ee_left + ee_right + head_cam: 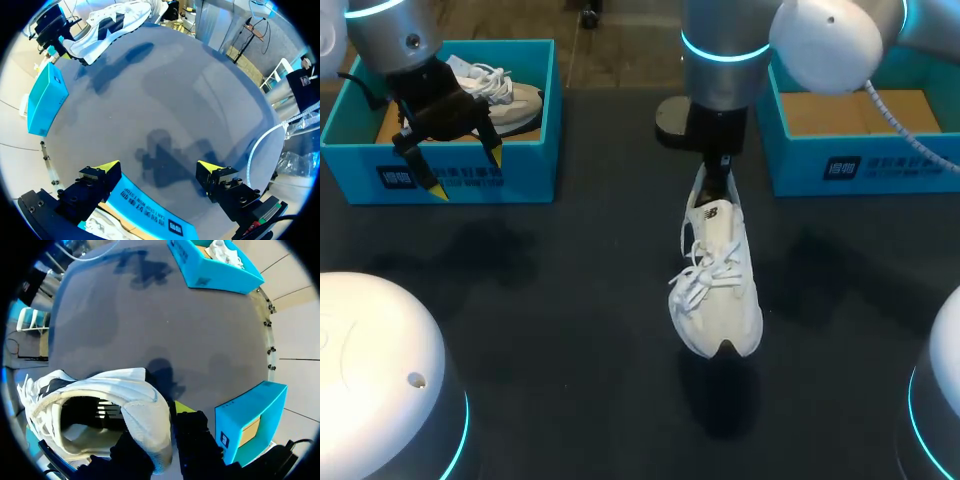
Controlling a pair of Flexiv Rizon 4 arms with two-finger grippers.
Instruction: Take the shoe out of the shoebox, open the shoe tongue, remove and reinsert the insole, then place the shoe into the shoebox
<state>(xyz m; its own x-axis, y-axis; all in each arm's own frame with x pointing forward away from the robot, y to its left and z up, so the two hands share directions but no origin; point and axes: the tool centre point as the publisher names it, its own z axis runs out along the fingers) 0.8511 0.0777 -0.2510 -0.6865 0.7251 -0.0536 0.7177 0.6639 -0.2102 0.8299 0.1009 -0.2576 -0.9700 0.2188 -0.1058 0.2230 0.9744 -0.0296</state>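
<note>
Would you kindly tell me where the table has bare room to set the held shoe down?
Free: the dark table between the left shoebox and the held shoe, and the strip between that shoe and the right shoebox, whose floor is also bare. Crowded: the left shoebox holds a second shoe, with the open left pincer over its front wall.

- This is looking like a robotics lab bench: the left arm point(390, 35) and right arm point(725, 50), grey with glowing cyan rings, are hanging over a dark table point(570, 300).
- A teal left shoebox point(460, 172) and right shoebox point(860, 165) are sitting along the table's far edge.
</note>
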